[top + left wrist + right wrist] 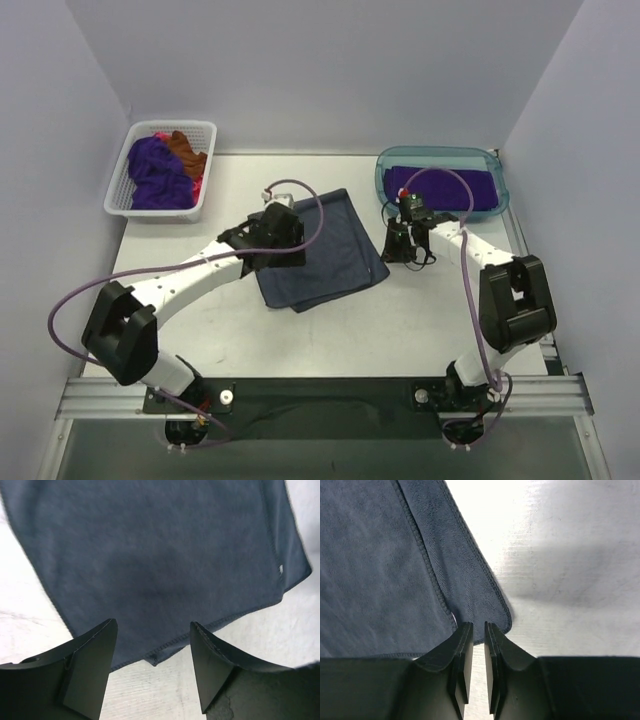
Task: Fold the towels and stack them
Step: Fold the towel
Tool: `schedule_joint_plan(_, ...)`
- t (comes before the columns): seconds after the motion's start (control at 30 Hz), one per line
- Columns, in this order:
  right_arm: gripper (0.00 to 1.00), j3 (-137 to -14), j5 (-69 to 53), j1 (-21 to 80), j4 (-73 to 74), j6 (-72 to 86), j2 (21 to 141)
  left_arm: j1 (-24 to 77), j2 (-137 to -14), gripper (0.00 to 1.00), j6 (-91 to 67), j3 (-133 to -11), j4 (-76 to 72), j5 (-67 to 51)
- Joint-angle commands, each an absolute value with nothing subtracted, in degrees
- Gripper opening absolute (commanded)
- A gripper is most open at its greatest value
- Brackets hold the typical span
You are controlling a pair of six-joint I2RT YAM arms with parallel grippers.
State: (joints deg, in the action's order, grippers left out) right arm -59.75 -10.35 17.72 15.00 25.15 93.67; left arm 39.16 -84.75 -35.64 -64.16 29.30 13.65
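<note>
A dark slate blue-grey towel (335, 250) lies folded flat on the table's middle. My left gripper (285, 240) hovers over its left part and is open. In the left wrist view the fingers (95, 655) stand wide apart with nothing between them, and the towel's (150, 555) stitched near edge lies just past them. My right gripper (398, 248) hangs just off the towel's right corner. Its pads (465, 655) are almost together with only a thin slit, which holds nothing, and the towel's corner (470, 580) lies just beyond the tips. Another towel, purple (455, 190), lies in the teal tub.
The teal translucent tub (385, 175) stands at the back right, close behind my right gripper. A white lattice basket (120, 205) at the back left holds crumpled purple (155, 175), rust-brown (185, 150) and pink (198, 185) towels. Walls close in the table's sides and back.
</note>
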Motion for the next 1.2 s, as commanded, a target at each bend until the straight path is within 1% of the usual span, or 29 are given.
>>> schedule_joint_plan(0.0,0.17,-57.3,-12.7,17.1,7.0,30.6,94.7,41.2,-88.0,0.70,-37.8,-63.2,26.0,13.0)
schedule_joint_plan(0.13,0.16,-53.8,-14.5,17.0,4.8,32.4,96.5,42.0,-94.8,0.70,-37.4,-63.5,24.9,12.3)
schedule_joint_plan(0.33,0.15,-48.3,-15.6,17.0,4.8,35.2,96.2,42.1,-98.7,0.66,-37.1,-60.4,27.4,13.7)
schedule_joint_plan(0.53,0.15,-40.7,-15.2,16.7,9.5,39.8,89.7,42.0,-94.8,0.64,-36.8,-54.2,30.3,13.1)
schedule_joint_plan(0.57,0.15,-39.8,-15.3,16.7,10.0,41.3,87.0,42.0,-94.1,0.64,-36.1,-53.7,30.8,13.4)
schedule_joint_plan(0.77,0.17,-34.9,-14.2,16.9,13.5,45.1,74.7,42.0,-86.1,0.67,-32.9,-53.4,33.0,14.8)
schedule_joint_plan(0.83,0.19,-35.2,-14.1,17.1,14.8,45.5,72.4,42.0,-83.9,0.70,-32.3,-53.8,33.7,14.5)
schedule_joint_plan(0.9,0.24,-35.3,-15.0,18.2,15.0,46.1,69.3,42.0,-81.4,0.76,-33.0,-55.0,35.8,14.3)
schedule_joint_plan(0.93,0.29,-35.9,-15.1,18.9,15.0,46.6,68.5,42.0,-80.3,0.79,-33.6,-55.2,36.1,14.2)
schedule_joint_plan(0.97,0.39,-36.2,-15.3,19.7,14.6,47.0,67.2,42.0,-78.9,0.85,-35.1,-55.3,36.5,14.2)
schedule_joint_plan(1.0,0.42,-36.5,-15.2,20.6,14.3,47.8,66.6,42.0,-76.1,0.87,-36.1,-55.0,36.8,14.5)
schedule_joint_plan(1.1,0.50,-36.7,-14.6,24.4,11.9,50.0,66.1,41.4,-71.0,0.90,-41.2,-53.6,37.7,16.3)
schedule_joint_plan(1.17,0.51,-35.4,-15.5,26.6,7.8,53.3,66.9,39.0,-69.2,0.91,-44.5,-50.9,38.1,16.6)
